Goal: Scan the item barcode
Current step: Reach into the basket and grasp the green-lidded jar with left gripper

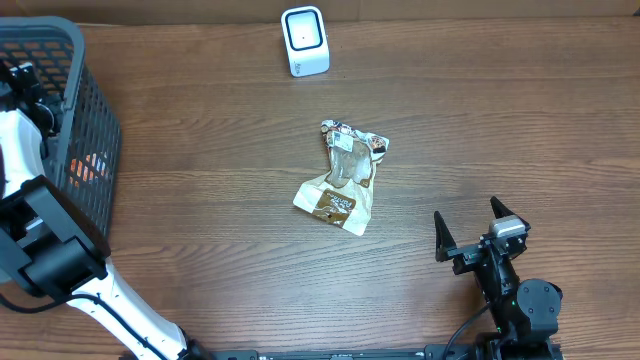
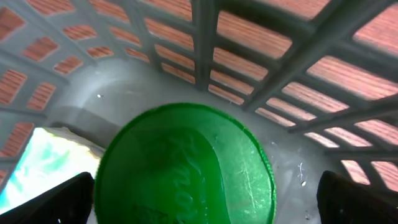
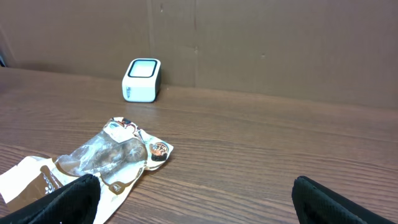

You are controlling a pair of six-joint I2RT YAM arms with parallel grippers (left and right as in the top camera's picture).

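Observation:
A round green lid [image 2: 183, 165] of an item fills the left wrist view, lying on the floor of the grey basket [image 2: 261, 56]. My left gripper [image 2: 205, 202] is open just above it, one dark finger on each side; the right finger stands clear of the rim. A crumpled brown-and-clear snack bag [image 1: 340, 180] lies flat at the table's middle, also seen as the bag [image 3: 99, 158] ahead-left of my right gripper [image 3: 199, 202]. That right gripper [image 1: 467, 212] is open and empty near the front right. The white barcode scanner [image 1: 304, 40] stands at the back centre.
The dark mesh basket [image 1: 70, 60] stands at the far left edge, with my left arm [image 1: 25, 130] reaching down into it. A pale shiny packet [image 2: 43, 162] lies beside the green lid. A brown cardboard wall [image 3: 280, 43] backs the table.

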